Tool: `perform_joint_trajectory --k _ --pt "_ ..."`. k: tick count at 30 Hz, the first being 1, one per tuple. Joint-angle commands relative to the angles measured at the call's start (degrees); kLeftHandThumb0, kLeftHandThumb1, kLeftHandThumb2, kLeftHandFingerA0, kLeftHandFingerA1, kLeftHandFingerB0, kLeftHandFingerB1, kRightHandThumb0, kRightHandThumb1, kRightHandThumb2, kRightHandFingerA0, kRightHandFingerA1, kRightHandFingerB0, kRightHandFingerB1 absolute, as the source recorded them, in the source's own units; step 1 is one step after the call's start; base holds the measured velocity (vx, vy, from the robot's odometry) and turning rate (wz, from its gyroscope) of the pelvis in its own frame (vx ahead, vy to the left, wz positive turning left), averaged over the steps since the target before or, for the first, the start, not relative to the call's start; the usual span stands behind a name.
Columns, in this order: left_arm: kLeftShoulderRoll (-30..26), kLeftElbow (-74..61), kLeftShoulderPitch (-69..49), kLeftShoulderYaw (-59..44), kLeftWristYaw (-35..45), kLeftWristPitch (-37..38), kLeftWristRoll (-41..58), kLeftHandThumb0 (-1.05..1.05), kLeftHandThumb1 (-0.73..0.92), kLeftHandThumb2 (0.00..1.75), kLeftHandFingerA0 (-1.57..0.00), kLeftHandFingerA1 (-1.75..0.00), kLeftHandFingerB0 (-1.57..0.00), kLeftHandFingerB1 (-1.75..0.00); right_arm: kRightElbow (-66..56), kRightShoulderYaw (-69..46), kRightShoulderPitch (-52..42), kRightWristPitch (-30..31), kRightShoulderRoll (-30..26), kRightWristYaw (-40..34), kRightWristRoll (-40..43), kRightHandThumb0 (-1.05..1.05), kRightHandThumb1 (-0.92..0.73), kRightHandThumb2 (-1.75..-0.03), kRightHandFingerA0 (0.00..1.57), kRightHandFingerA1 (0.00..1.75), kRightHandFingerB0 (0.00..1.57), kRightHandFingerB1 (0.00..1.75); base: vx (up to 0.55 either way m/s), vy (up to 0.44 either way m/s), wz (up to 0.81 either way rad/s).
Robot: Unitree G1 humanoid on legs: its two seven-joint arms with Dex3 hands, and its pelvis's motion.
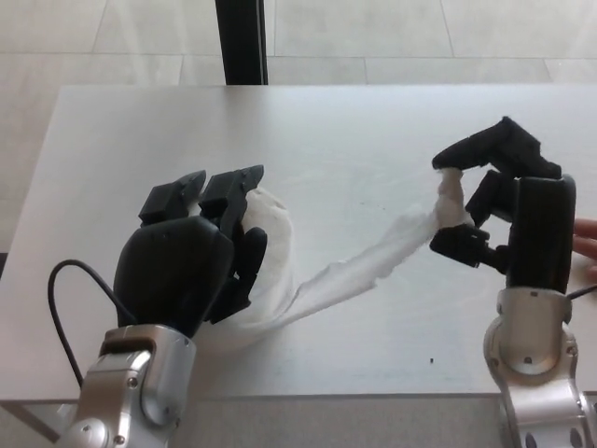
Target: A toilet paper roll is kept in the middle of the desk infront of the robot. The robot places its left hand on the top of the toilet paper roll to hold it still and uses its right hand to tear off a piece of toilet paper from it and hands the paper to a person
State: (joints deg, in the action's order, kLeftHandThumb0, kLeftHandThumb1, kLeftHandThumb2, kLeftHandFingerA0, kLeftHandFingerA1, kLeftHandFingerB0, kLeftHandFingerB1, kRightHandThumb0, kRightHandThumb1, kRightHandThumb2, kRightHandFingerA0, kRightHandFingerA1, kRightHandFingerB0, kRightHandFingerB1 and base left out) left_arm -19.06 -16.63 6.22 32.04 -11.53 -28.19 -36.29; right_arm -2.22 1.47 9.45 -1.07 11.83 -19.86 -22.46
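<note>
The white toilet paper roll [270,219] stands at the middle-left of the pale desk [354,131], mostly covered by my left hand [191,257], which grips it from the near side. A long strip of paper [364,266] stretches from the roll toward the right, twisted and lifted off the desk. My right hand [508,219] is raised at the right with the strip's end [451,201] pinched between thumb and fingers. The strip is still joined to the roll.
A person's fingertips [586,238] show at the right edge, just behind my right hand. A dark post [241,42] stands beyond the desk's far edge on a tiled floor. The desk's front edge runs just below my wrists.
</note>
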Motion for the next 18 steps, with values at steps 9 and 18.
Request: perform_joint_trajectory --k 9,18 --pt "-0.7 7.9 -11.7 1.7 3.4 -0.9 -0.6 -0.32 0.64 1.14 -0.05 -0.55 0.0 -0.47 -11.0 -19.9 24.0 16.7 10.6 -12.3 32.6 -0.18 -0.41 -1.49 1.07 1.75 0.86 1.61 0.0 0.0 0.0" --pt "-1.4 8.3 -12.8 1.5 3.6 0.5 -1.1 -0.32 0.65 1.15 -0.05 -0.55 0.0 -0.47 -8.3 -28.9 31.7 21.3 -6.0 -3.1 33.3 -0.17 -0.4 -1.46 0.99 1.75 0.74 1.63 0.0 0.0 0.0"
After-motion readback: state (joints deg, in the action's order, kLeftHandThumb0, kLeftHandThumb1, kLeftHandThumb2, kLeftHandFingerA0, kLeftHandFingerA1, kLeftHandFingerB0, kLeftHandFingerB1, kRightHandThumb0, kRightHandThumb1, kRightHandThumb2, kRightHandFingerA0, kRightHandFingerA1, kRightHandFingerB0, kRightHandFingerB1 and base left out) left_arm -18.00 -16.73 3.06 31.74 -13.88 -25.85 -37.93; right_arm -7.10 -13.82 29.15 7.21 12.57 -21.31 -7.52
